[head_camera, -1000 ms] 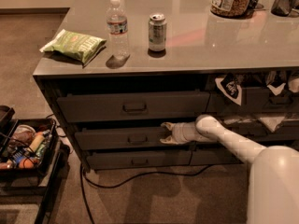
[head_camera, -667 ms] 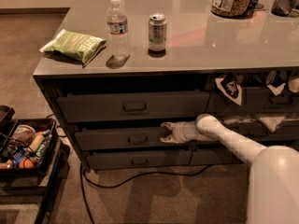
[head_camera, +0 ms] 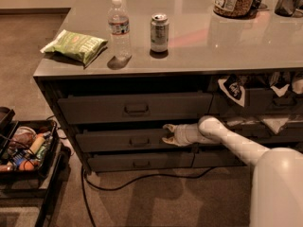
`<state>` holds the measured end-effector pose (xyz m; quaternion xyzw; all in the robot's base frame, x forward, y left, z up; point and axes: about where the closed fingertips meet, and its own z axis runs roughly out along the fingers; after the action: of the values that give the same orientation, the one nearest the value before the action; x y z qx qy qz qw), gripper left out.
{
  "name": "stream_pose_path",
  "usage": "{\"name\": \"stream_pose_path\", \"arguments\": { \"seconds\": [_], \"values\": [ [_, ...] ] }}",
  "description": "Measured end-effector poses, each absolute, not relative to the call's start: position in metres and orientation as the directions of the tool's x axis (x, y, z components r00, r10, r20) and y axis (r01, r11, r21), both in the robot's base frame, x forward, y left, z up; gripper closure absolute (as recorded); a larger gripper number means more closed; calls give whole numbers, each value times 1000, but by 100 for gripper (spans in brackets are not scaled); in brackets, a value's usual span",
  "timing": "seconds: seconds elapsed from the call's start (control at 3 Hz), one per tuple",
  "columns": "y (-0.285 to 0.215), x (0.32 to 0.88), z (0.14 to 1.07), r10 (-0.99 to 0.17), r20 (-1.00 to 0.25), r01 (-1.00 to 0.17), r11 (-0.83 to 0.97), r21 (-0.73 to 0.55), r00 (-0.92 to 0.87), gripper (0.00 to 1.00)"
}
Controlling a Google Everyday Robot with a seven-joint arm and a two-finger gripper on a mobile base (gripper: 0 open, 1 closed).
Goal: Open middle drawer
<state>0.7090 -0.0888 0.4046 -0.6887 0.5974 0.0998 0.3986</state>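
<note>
At the middle drawer (head_camera: 111,140), our tool (head_camera: 165,134) sits right of the handle (head_camera: 139,141); it is partly open. Missing the handle, it could slip off.

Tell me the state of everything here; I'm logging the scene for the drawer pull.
middle drawer: not pulled out, inside not showing.
gripper: at the middle drawer's front, right of its handle.
top drawer: inside not showing.
bottom drawer: inside not showing.
water bottle: upright, capped.
can: upright.
chip bag: lying flat.
</note>
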Motion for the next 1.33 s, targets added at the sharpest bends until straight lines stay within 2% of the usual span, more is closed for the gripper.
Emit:
{"name": "stream_pose_path", "arguments": {
  "seconds": [0.67,1.0,1.33],
  "values": [
    [-91,698,403,-716,-647,-923,9,-384,262,82],
    [-92,701,405,-716,-647,-923,9,-384,262,76],
    [-92,702,406,-716,-647,-923,9,-384,262,78]
  ]
}}
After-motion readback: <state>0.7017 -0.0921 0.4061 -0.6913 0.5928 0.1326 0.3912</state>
